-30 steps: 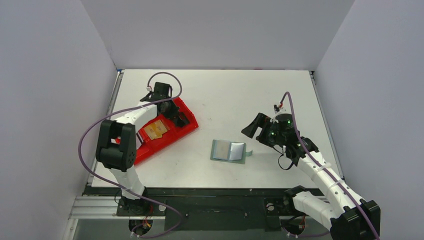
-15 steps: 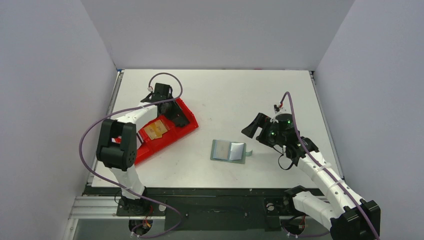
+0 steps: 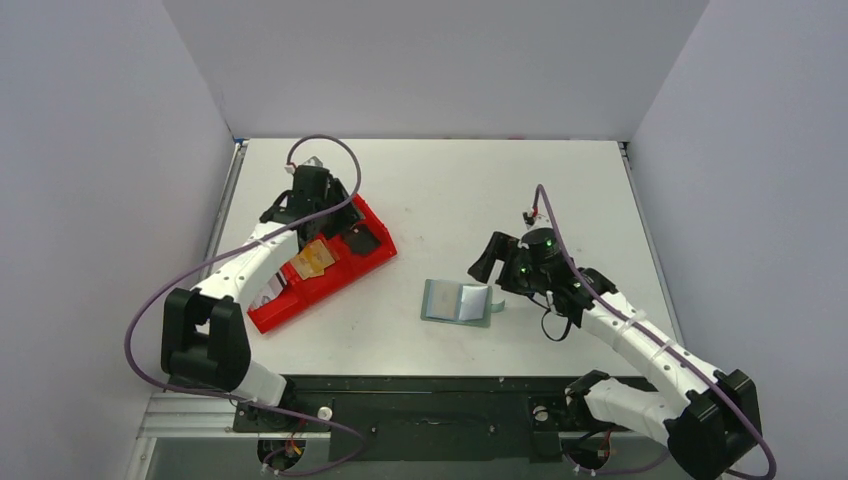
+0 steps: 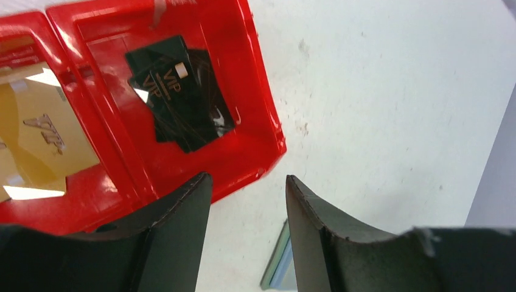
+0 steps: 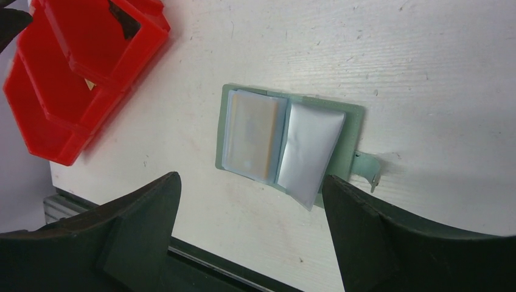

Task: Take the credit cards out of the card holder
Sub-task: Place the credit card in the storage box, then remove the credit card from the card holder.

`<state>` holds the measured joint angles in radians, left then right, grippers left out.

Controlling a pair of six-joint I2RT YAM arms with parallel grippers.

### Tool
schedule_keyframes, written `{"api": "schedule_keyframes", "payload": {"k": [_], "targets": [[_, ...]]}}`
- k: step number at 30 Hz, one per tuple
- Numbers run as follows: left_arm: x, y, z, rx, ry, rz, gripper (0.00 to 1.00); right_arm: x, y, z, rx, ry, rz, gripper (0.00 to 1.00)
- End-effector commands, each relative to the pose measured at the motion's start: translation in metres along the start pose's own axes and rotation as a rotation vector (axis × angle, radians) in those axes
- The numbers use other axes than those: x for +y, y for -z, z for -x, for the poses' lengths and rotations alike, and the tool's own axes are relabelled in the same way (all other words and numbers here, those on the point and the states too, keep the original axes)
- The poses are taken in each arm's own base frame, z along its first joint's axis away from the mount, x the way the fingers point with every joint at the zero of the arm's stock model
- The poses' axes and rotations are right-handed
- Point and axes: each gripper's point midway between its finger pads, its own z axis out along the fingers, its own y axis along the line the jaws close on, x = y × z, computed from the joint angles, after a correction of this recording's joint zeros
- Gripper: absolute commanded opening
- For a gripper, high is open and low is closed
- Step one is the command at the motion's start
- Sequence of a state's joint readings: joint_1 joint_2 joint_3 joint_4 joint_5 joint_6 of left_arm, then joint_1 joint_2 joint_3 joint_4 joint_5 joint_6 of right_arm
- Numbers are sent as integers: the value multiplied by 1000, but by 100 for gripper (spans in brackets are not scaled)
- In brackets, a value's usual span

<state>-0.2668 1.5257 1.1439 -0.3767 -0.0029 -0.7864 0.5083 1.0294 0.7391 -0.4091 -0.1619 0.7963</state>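
At least three glossy black cards (image 4: 182, 94) (rectangular) overlap.

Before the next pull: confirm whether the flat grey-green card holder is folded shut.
No, the card holder lies open, clear sleeves facing up.

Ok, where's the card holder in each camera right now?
Top external: the card holder lies open near the table's centre, right of the red tray.
Left wrist: only a sliver shows at the bottom edge, below the tray.
Right wrist: mid-frame, with the tray at upper left.
Shared landmark: the red tray.
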Motion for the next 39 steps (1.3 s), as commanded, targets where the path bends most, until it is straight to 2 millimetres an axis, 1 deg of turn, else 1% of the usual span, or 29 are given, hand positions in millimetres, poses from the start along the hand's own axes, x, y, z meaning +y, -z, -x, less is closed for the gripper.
{"api": "schedule_keyframes", "payload": {"k": [1,2,3,4,5,6,7,8,9,10,11,12,13,14,16,17,18,22,23,28,30,35,36,39], "targets": [[5,20,-28,49,-98,-4,46,13,-6,11,-73,45,-60,81],[0,26,-33,50,-118,-20,46,15,-7,11,-76,52,-67,81],[2,28,-40,63,-127,-18,46,15,-12,5,-70,68,-87,80],[0,32,-48,74,-146,-28,46,18,-14,4,-70,72,-93,79],[-1,34,-51,79,-155,-33,46,19,-20,-3,-56,93,-110,78],[-2,34,-60,96,-171,-35,46,22,-23,-3,-54,101,-114,77],[-4,35,-66,107,-183,-41,46,20,-31,-10,-36,123,-140,77],[-2,35,-70,116,-190,-38,46,25,-33,-14,-29,138,-140,76],[-5,37,-75,123,-200,-46,46,20,-41,-18,-16,151,-171,75],[-5,37,-78,128,-205,-47,46,23,-44,-20,-12,162,-174,74],[-7,38,-82,133,-214,-55,46,19,-52,-24,1,172,-200,74],[-7,39,-84,137,-217,-55,46,21,-55,-26,4,178,-202,72],[-8,39,-86,140,-221,-58,46,18,-62,-30,20,185,-219,70],[-7,39,-88,143,-222,-57,46,22,-65,-31,20,189,-213,68],[-6,40,-90,147,-223,-56,46,18,-78,-39,46,203,-238,65],[-5,40,-90,147,-224,-56,46,20,-81,-39,47,205,-239,63],[-5,39,-91,148,-223,-55,46,17,-86,-43,60,214,-255,63],[-4,39,-93,150,-223,-55,46,16,-98,-51,82,229,-270,62],[-4,39,-93,151,-222,-54,46,17,-100,-53,85,233,-269,62],[-3,37,-95,155,-222,-52,46,12,-109,-62,107,244,-293,60],[-6,38,-98,173,-219,-69,46,9,-112,-66,119,248,-301,59],[-5,35,-100,179,-217,-68,46,7,-119,-75,136,249,-295,57],[-6,35,-101,181,-218,-69,46,6,-120,-76,139,250,-295,56],[-5,34,-102,185,-218,-67,46,4,-121,-79,144,251,-296,46]]}}
